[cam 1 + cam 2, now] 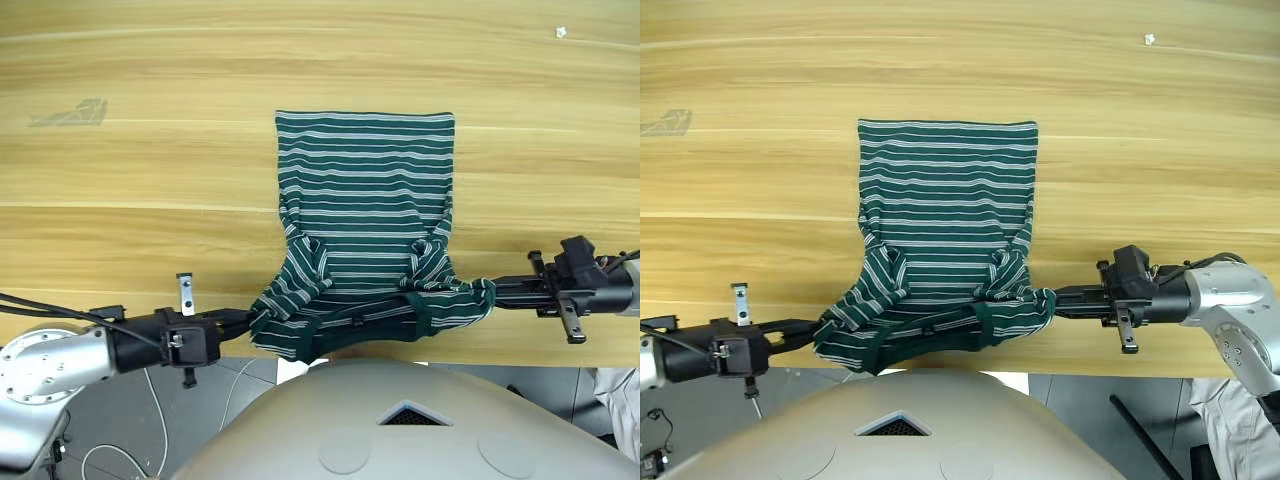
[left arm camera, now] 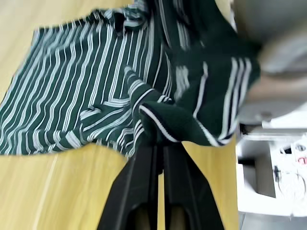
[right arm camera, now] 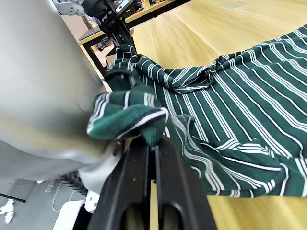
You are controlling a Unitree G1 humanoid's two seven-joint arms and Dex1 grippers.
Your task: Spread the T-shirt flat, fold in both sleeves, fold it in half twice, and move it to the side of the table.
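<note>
A dark green T-shirt (image 1: 365, 210) with white stripes lies lengthwise on the wooden table (image 1: 140, 200), both sleeves folded inward. Its near end is lifted off the table at the front edge. My left gripper (image 1: 256, 319) is shut on the near left corner of the T-shirt (image 2: 158, 120), and my right gripper (image 1: 488, 291) is shut on the near right corner (image 3: 129, 117). The cloth hangs stretched between the two grippers, just above the table's near edge. The far hem lies flat and straight.
A small white scrap (image 1: 561, 32) lies at the far right of the table. A faint pale mark (image 1: 70, 113) shows on the wood at the far left. Bare wood extends on both sides of the shirt.
</note>
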